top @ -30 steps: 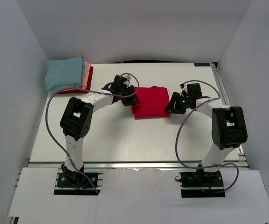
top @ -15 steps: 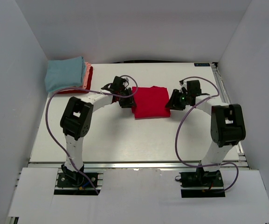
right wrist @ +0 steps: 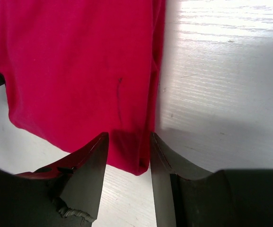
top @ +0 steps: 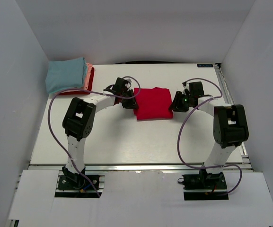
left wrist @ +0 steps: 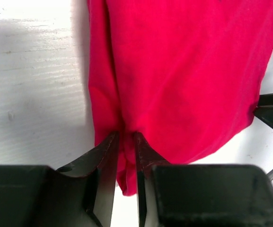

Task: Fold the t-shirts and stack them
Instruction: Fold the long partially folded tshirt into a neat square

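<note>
No legible text, labels, numbers anywhere.

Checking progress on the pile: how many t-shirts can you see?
4: a red shirt at centre; light blue shirt, salmon-pink shirt and bottom red layer stacked in the far-left corner. More may hide between.
</note>
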`<state>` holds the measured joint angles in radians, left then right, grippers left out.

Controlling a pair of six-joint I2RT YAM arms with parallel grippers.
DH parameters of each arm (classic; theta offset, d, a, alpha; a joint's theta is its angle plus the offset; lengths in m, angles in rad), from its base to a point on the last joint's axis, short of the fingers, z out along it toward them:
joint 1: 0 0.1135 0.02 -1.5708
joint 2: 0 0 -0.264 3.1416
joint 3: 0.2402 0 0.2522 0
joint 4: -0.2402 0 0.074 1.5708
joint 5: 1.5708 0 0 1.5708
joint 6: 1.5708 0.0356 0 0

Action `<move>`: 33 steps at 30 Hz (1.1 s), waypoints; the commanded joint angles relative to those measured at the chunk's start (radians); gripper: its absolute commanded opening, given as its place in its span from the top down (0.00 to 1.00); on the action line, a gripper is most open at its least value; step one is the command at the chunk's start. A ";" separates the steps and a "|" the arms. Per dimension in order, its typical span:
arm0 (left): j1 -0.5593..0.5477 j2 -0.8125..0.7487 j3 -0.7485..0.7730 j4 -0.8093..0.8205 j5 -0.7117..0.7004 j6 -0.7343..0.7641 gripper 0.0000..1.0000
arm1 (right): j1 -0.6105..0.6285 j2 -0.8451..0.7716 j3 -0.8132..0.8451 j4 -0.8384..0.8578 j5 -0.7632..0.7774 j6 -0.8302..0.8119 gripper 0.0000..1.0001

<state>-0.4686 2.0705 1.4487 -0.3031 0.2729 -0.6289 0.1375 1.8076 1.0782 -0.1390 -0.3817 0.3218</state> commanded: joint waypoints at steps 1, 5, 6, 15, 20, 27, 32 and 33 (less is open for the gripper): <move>-0.001 0.002 0.033 0.036 0.015 -0.012 0.70 | -0.006 0.002 0.008 0.012 0.020 -0.024 0.54; -0.005 0.020 0.052 0.033 0.022 -0.015 0.70 | -0.007 0.006 0.006 0.015 0.020 -0.026 0.54; -0.005 0.023 0.055 0.035 0.022 -0.017 0.70 | -0.009 0.004 0.005 0.016 0.021 -0.027 0.54; -0.010 -0.007 0.073 0.001 -0.017 0.003 1.00 | -0.021 0.009 -0.021 0.042 -0.005 -0.024 0.75; -0.010 -0.023 0.075 -0.013 -0.015 0.009 1.00 | -0.021 0.027 -0.021 0.065 -0.051 -0.021 0.72; -0.010 -0.032 0.085 -0.050 -0.026 0.023 1.00 | -0.022 0.052 -0.008 0.067 -0.124 -0.029 0.74; -0.010 -0.039 0.088 -0.063 -0.040 0.029 1.00 | -0.021 0.053 -0.017 0.073 -0.120 -0.023 1.00; -0.010 -0.044 0.091 -0.076 -0.049 0.037 1.00 | -0.022 0.052 -0.020 0.076 -0.120 -0.024 1.00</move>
<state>-0.4755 2.1094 1.5036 -0.3477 0.2501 -0.6159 0.1188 1.8580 1.0630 -0.0952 -0.4755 0.3061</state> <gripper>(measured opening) 0.019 0.008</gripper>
